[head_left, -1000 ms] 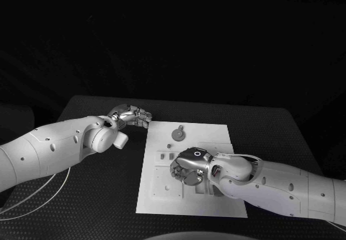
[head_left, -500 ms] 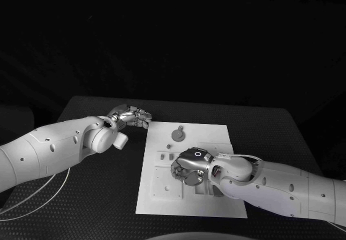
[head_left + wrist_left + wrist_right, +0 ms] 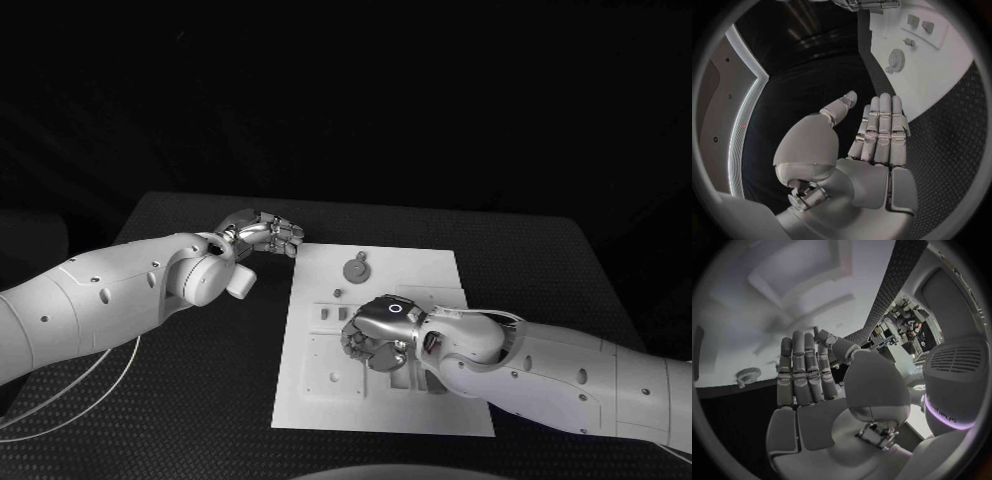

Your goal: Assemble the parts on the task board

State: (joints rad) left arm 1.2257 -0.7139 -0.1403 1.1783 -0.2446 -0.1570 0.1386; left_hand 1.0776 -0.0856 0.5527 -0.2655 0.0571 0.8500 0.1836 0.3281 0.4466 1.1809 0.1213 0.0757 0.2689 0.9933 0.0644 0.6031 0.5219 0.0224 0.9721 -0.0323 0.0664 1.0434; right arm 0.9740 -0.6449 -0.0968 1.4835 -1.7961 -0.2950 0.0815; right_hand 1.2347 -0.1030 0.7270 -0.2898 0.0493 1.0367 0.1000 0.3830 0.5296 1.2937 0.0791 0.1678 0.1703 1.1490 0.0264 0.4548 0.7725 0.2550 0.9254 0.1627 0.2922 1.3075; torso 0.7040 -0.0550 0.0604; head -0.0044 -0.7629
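Right hand (image 3: 378, 335) stays put over task board (image 3: 325, 385) (nothing shifted).

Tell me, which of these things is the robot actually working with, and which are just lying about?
Part of the job:
- white task board
- round gear-like part on the board
- right hand, over the board's middle
- left hand, off the board's far left corner

Just there:
- black table
- thin cable

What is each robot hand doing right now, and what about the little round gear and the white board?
Left hand: open, fingers straight, holding nothing, off the board's far left corner.
Right hand: over the board's middle, fingers bent, holding a small part between thumb and finger.
Gear: lying flat on the board, untouched.
Task board: flat on the table.
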